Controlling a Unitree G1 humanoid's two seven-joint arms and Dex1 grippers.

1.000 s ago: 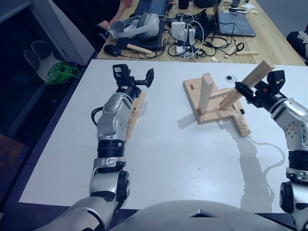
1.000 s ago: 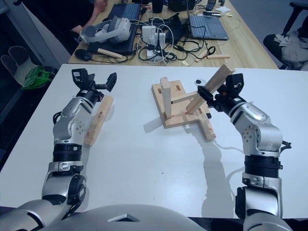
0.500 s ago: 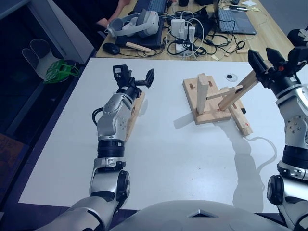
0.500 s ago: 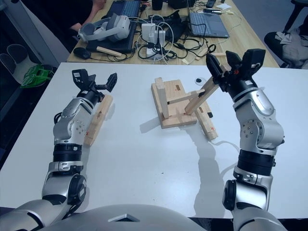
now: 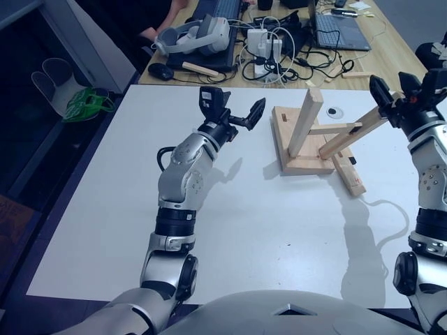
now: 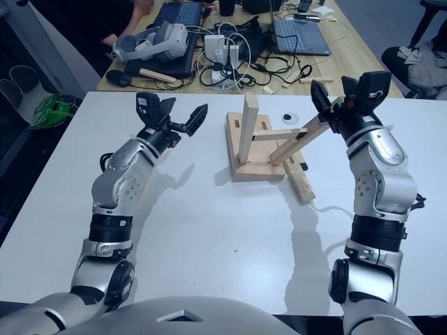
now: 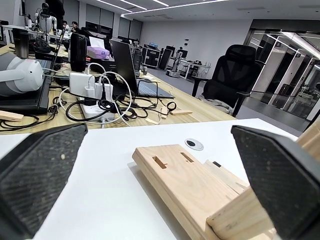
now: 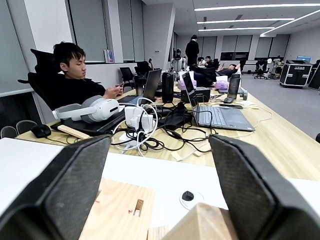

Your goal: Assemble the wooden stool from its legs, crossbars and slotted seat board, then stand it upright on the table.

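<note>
Stool parts sat partly joined toward the far right of the white desk [image 5: 279, 230]. The slotted seat board [image 5: 283, 136] lay flat on the desk, and an upright leg [image 5: 306, 122] rose from the board's near half. A crossbar [image 5: 334, 128] ran rightward from that leg to a leaning leg [image 5: 353, 132], whose foot was down at the board's near right part and whose top was raised out to the right. Just right of the board a further wooden piece [image 5: 349, 176] lay flat on the desk; whether it touched the board could not be told. The right gripper [image 5: 401, 91] hung at the raised end of the leaning leg with its fingers [image 8: 65, 190] spread wide. Its wrist view showed the leg's tip between them, and they stood far wider than that tip, so nothing was clamped. The left gripper [image 5: 234, 110] was held above the desk just left of the seat board and apart from it. Its fingers [image 7: 40, 170] were also wide and empty, and its wrist view showed the board's slotted face between them. A small round grommet [image 5: 336, 110] sat in the desk surface beyond the crossbar. Past the far edge, a wooden desk [image 5: 391, 56] carried a white headset [image 5: 195, 35], a laptop [image 5: 340, 31] and a tangle of cables [image 5: 269, 52]. A green object [image 5: 87, 103] lay off the white desk's far left corner.
</note>
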